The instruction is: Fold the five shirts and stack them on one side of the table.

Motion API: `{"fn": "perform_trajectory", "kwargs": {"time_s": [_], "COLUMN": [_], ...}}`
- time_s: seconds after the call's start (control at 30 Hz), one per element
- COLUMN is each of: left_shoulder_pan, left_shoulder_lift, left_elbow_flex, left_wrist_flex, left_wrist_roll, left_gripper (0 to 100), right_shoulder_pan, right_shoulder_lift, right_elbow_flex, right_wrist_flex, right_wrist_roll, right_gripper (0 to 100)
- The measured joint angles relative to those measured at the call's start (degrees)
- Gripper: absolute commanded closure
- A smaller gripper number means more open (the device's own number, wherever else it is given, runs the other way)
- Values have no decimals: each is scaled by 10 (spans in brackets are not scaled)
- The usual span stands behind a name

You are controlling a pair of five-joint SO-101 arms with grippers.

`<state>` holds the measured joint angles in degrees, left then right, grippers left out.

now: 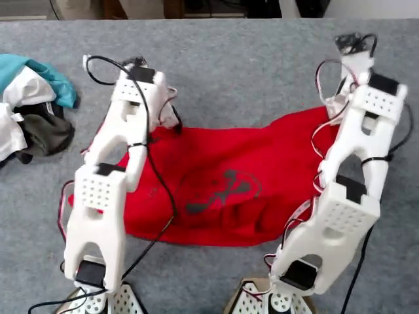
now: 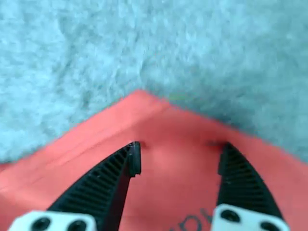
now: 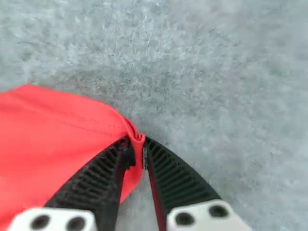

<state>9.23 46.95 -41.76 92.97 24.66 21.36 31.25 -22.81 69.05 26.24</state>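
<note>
Where the red shirt (image 1: 222,190) lies: spread wide on the grey table (image 1: 249,59), between my two arms, with a dark print at its middle and the near hem rumpled.
Left gripper (image 2: 179,151): wide open and holding nothing. Both fingertips are down at the fabric just inside a corner of the red shirt, one on either side. Whether they press in or merely touch, I cannot tell.
That corner: points away from my wrist onto bare table, with a seam running along one edge.
Right gripper (image 3: 138,147): pinched nearly closed, and it has the red shirt's edge nipped between the tips. A small red ridge stands up right at the pads.
Cloth at my right wrist: the rest of the shirt falls away to one side of my jaws, with grey table on the other.
Left arm (image 1: 108,183): over the shirt's left end in the high view, its black cable (image 1: 163,190) trailing across the red.
Right arm (image 1: 357,170): over the shirt's right end, where the cloth runs out toward the far side.
Pile (image 1: 33,108): well apart at the table's left edge. It's teal, white and dark shirts, bunched up and not folded.
</note>
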Motion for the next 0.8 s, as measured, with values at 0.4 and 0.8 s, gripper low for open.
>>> {"fn": "perform_trajectory", "kwargs": {"time_s": [0.4, 0.8], "left_shoulder_pan": [80, 98], "left_shoulder_lift": [-71, -294], "left_elbow_flex": [100, 552], "left_wrist_flex": [69, -151], "left_wrist_roll": [-102, -218], "left_gripper": [982, 972], "right_shoulder_pan": [0, -2], "right_shoulder_lift": [8, 8], "right_elbow_flex": [14, 23], "right_wrist_flex": [-35, -41], "right_wrist_roll": [7, 33], "right_gripper": [984, 984]}}
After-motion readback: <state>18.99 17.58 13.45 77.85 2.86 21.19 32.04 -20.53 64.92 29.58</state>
